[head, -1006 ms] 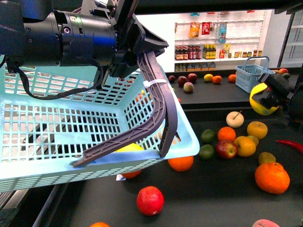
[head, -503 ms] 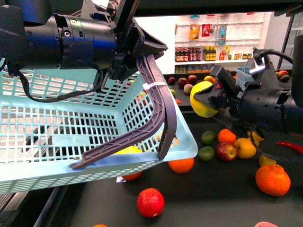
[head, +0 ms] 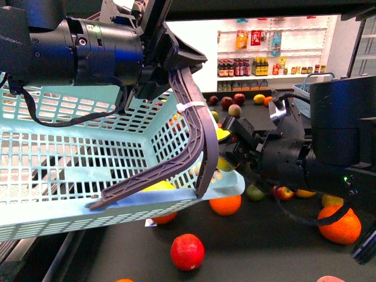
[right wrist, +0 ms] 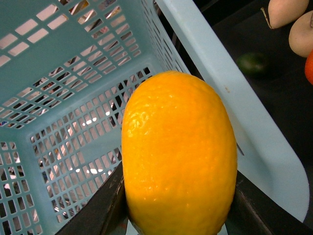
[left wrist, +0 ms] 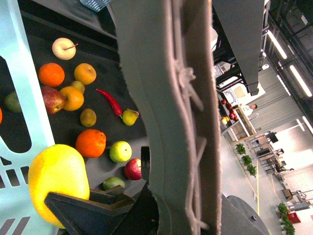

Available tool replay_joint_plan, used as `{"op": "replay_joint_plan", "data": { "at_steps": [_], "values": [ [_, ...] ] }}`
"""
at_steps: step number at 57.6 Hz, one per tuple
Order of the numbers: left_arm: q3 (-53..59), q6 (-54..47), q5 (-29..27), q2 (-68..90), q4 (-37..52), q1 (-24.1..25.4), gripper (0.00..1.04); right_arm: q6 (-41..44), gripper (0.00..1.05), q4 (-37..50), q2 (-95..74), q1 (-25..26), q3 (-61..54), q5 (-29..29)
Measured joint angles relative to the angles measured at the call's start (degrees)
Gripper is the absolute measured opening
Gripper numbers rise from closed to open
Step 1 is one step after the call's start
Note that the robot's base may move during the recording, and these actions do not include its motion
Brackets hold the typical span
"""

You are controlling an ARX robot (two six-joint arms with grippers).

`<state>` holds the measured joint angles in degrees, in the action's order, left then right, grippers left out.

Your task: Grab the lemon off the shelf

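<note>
Yellow lemon (right wrist: 178, 156) held at the rim of the pale blue basket (head: 70, 147)
Right gripper (head: 226, 147) is clamped on the lemon, holding it over the basket's open corner, clear of the shelf (head: 264, 235); left gripper (head: 176, 61) is closed around the basket's grey handle (head: 197, 126)

The lemon (right wrist: 178, 156) is shown with a finely pebbled, glossy skin. The basket (right wrist: 58, 98) is moulded in smooth, pale blue plastic. Its grey handle (left wrist: 166, 98) appears to be matt plastic, roughened along the edges. The shelf (head: 264, 235) tray is finished in matt black.
</note>
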<state>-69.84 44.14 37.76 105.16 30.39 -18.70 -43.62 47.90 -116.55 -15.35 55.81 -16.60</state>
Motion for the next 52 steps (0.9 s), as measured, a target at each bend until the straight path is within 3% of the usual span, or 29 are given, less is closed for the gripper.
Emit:
{"op": "replay_joint_plan", "data": {
  "at_steps": [12,33,43,52],
  "values": [
    [0.0,0.0,0.1,0.0,0.0,0.0,0.09,1.5,0.44,0.2,-0.9,-0.7,0.3,0.3],
    [0.0,0.1,0.1,0.0,0.0,0.0,0.09,5.9,0.98,1.5,-0.3,-0.9,0.3,2.8],
    [0.0,0.0,0.0,0.0,0.0,0.0,0.09,14.8,0.97,-1.2,7.5,3.3,-3.8,9.9],
    [0.0,0.1,0.1,0.0,0.0,0.0,0.09,24.2,0.97,-4.9,22.1,8.7,-12.1,9.0]
  ]
}}
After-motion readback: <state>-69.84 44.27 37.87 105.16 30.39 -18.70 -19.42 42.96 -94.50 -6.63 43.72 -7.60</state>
